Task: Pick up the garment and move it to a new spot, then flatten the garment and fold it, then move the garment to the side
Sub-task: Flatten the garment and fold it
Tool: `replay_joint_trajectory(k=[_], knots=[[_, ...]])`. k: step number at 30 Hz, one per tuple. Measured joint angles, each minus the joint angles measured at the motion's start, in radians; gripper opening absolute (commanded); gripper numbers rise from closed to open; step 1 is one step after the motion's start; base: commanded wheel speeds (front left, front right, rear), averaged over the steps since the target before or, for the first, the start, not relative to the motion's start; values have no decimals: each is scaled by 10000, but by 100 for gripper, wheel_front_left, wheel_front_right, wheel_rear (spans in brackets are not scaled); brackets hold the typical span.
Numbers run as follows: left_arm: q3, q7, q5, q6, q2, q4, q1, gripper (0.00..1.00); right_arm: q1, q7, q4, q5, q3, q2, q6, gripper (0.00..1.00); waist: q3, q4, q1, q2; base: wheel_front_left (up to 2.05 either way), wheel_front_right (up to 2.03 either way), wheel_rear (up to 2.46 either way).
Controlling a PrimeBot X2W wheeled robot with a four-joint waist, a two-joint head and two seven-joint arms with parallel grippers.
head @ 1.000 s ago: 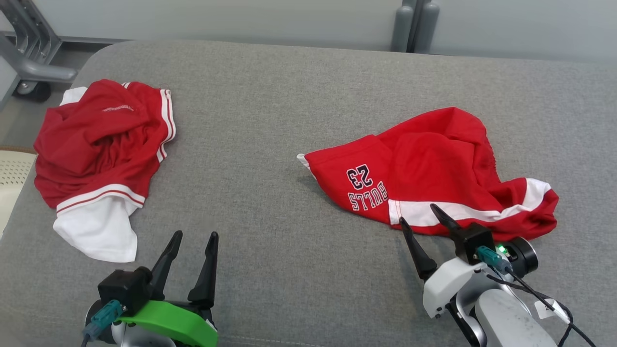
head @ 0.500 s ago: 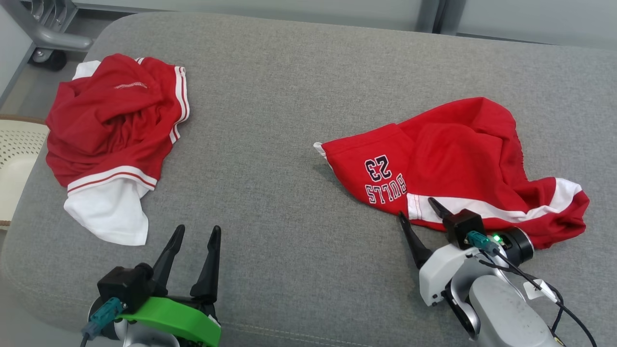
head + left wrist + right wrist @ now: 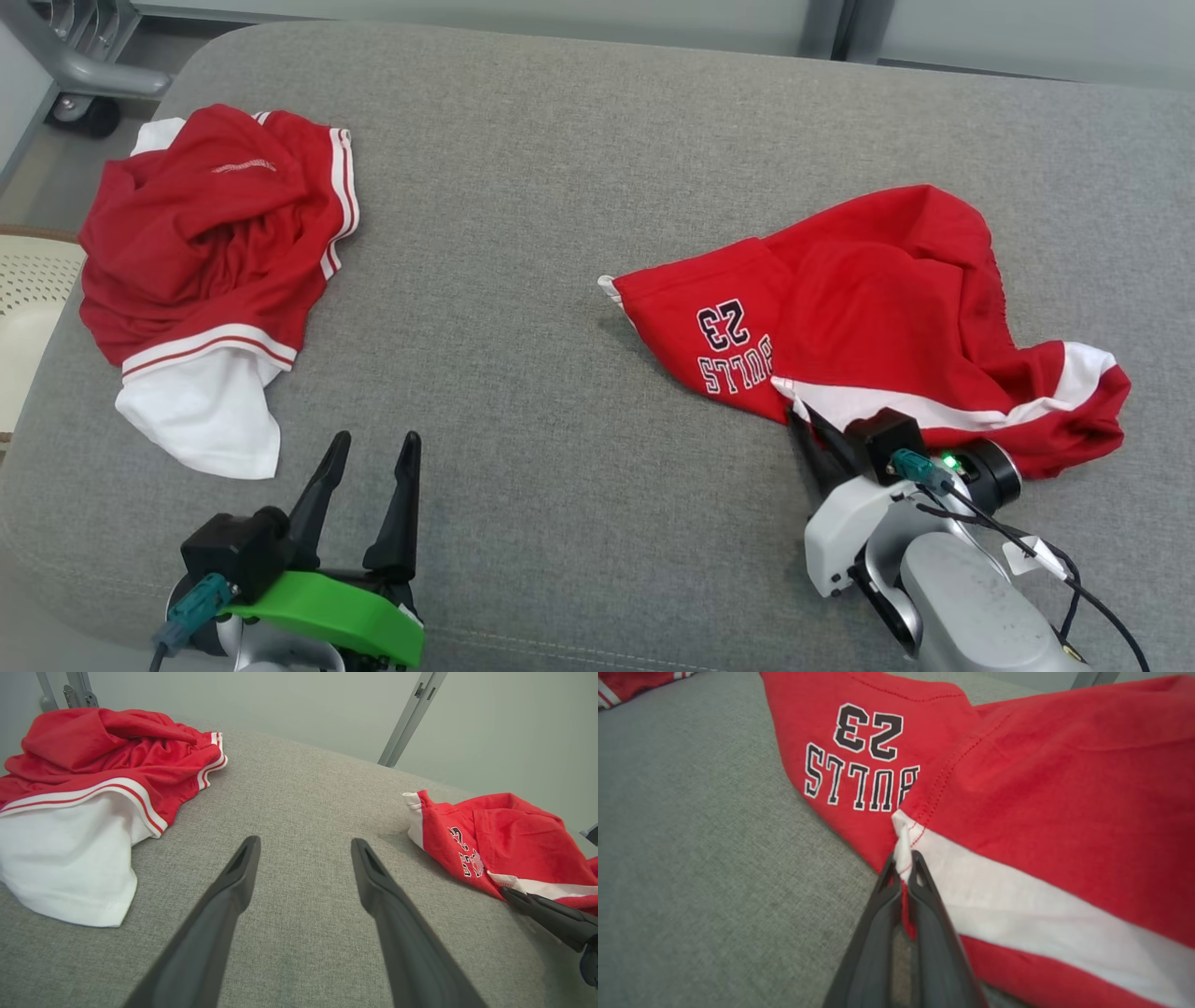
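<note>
1. I think the task is only at its start. The shorts (image 3: 887, 280) lie crumpled on the sofa (image 3: 560, 187), at about 3 o'clock in the head view.
2. The right gripper (image 3: 810, 434) is at 5 o'clock. Its fingers are pressed together. They pinch the end of the white stripe on the near edge of the shorts, at about the shorts' 7 o'clock. In the right wrist view a bit of white cloth is squeezed between the tips.
3. The left gripper (image 3: 375, 441) is at 7 o'clock, over bare sofa. Its fingers are spread and hold nothing.
4. Done so far: the grab. Not done yet: lift the shorts, carry them to a new spot, lay them flat, fold them, then move them to the side.
5. A top (image 3: 205, 233), red and white, lies in a heap at 10 o'clock, well apart from the shorts. No gripper touches it.
6. A pale basket (image 3: 28, 299) with little holes peeks in at 9 o'clock, just beside the sofa. I cannot tell what is in it. Both pieces of clothing lie on the sofa, not in the basket.
</note>
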Motion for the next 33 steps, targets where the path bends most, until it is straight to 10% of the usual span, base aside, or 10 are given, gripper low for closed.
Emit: replay_joint_trajectory(k=[14, 33], knots=[[86, -4, 4, 29, -219, 82, -3, 100, -84, -159, -688, 466, 1080, 82, 767, 0, -210, -162, 0, 0, 0, 0, 0], [-174, -12, 56, 29, -476, 470, -12, 100, -1848, 314, -3064, 1745, 5058, 61, 871, 0, -728, 222, 0, 0, 0, 0, 0]])
